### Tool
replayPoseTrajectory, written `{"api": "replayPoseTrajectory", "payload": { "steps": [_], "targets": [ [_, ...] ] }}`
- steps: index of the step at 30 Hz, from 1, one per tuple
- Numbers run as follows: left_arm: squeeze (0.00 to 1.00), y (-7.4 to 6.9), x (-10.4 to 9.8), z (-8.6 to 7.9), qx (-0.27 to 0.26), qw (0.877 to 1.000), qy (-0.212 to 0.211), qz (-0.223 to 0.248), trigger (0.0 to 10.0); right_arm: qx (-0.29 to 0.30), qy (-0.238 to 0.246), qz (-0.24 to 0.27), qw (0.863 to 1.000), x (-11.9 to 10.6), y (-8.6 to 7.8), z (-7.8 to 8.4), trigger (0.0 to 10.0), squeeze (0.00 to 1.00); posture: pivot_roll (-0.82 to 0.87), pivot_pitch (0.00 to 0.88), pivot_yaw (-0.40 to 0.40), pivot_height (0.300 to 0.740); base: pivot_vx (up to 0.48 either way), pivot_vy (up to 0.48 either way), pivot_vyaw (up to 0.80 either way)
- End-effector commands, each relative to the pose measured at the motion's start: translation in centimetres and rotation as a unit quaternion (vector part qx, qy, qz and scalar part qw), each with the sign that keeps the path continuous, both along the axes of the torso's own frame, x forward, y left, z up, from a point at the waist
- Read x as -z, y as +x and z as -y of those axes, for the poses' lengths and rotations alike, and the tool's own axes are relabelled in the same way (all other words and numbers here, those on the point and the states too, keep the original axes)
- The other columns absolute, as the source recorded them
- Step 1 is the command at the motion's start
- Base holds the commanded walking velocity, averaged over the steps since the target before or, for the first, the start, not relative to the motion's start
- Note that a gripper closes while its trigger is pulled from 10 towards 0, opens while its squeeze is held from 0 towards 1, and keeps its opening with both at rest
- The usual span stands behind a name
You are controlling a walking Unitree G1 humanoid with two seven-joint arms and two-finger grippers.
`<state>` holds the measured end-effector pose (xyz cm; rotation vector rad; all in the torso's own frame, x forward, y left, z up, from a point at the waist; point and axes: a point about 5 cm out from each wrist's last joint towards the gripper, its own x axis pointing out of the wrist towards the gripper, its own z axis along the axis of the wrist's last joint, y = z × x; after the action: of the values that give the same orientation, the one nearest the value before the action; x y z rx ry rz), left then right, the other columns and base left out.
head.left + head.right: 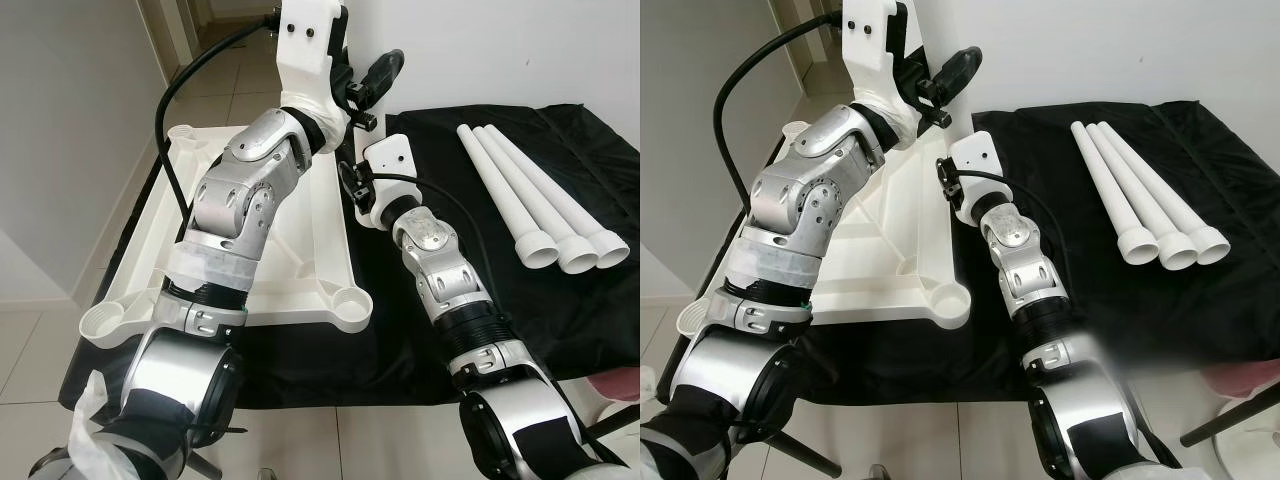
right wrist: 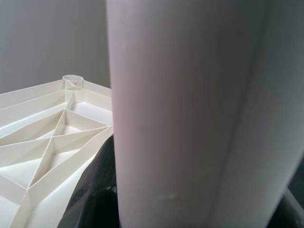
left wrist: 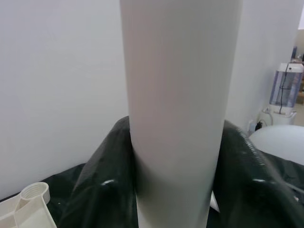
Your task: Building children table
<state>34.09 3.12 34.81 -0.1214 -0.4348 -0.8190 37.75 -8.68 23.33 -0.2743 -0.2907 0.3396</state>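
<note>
Both claws grip one white table leg (image 3: 178,114) — left claw (image 3: 175,199) and right claw (image 2: 180,209) each clamped around it — holding it upright beside the upturned tabletop (image 1: 300,215), apparently to seat it in a corner socket (image 3: 34,191); three spare legs (image 1: 530,210) lie well right.

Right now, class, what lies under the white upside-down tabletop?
A black cloth lies under the tabletop, showing past its edges. What supports the cloth is covered.
</note>
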Motion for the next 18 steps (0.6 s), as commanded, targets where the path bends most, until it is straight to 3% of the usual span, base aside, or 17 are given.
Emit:
{"api": "replayPoseTrajectory", "payload": {
  "steps": [1, 7, 12, 13, 18],
  "targets": [
    [1.00, -0.2, -0.5, -0.2, -0.009, 1.000, -0.010, 0.001, 10.0, 0.011, 0.017, -0.014, 1.000, 0.4, 0.1, -0.1, 10.0, 0.00, -0.05, 0.000, 0.090, 0.740, 0.000, 0.000, 0.00],
    [1.00, -1.0, -1.1, -0.7, 0.040, 0.998, -0.051, -0.006, 10.0, 0.039, 0.068, -0.027, 0.997, 0.6, 0.0, 0.1, 10.0, 0.00, -0.05, 0.000, 0.084, 0.740, 0.000, 0.000, 0.00],
    [1.00, -1.0, -1.2, -0.8, 0.044, 0.998, -0.054, -0.004, 10.0, 0.045, 0.076, -0.026, 0.996, 0.6, 0.0, 0.2, 10.0, 0.00, -0.05, 0.000, 0.084, 0.740, 0.000, 0.000, 0.00],
    [0.00, -1.1, -1.3, -1.1, 0.048, 0.997, -0.057, -0.005, 10.0, 0.054, 0.088, -0.026, 0.994, 0.6, 0.0, 0.4, 10.0, 0.00, -0.04, 0.000, 0.077, 0.740, 0.000, 0.000, 0.00],
    [0.00, -1.1, -1.3, -1.7, 0.046, 0.997, -0.056, 0.000, 10.0, 0.068, 0.106, -0.025, 0.992, 0.6, -0.1, 0.9, 10.0, 0.00, -0.04, 0.000, 0.076, 0.740, 0.000, 0.000, 0.00]
  ]
}}
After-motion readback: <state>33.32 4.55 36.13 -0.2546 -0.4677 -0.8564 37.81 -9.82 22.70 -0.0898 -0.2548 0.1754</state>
